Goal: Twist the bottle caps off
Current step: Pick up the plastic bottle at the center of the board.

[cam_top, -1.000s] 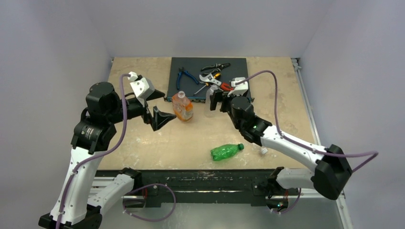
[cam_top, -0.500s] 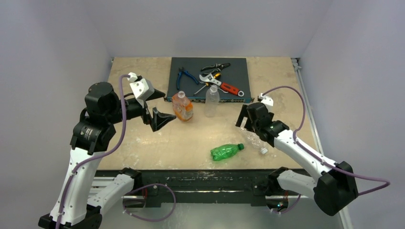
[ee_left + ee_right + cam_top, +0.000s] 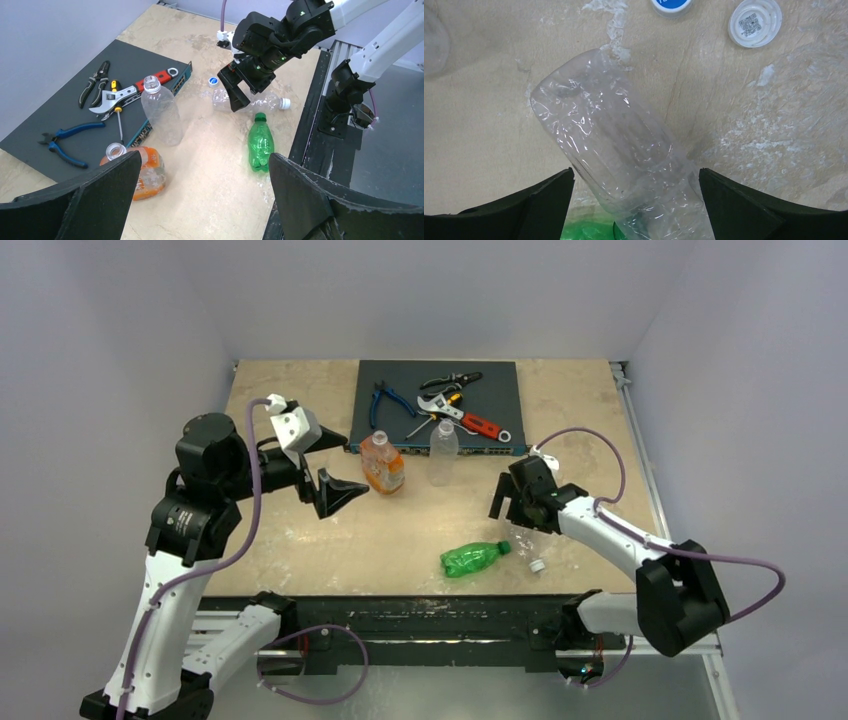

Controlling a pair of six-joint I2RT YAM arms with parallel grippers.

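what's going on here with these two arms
The right arm's fingers, open, hang over a clear crinkled plastic bottle lying on its side, its white cap on. The left arm's fingers, also open, hold nothing. The green plastic bottle lies capped; the upright clear plastic bottle and the squat orange-labelled bottle are uncapped.

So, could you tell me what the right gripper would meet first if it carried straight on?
The right gripper would most likely meet the clear crinkled bottle lying under its open jaws.

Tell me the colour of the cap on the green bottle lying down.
The cap is green, like its bottle; left wrist view shows it best.
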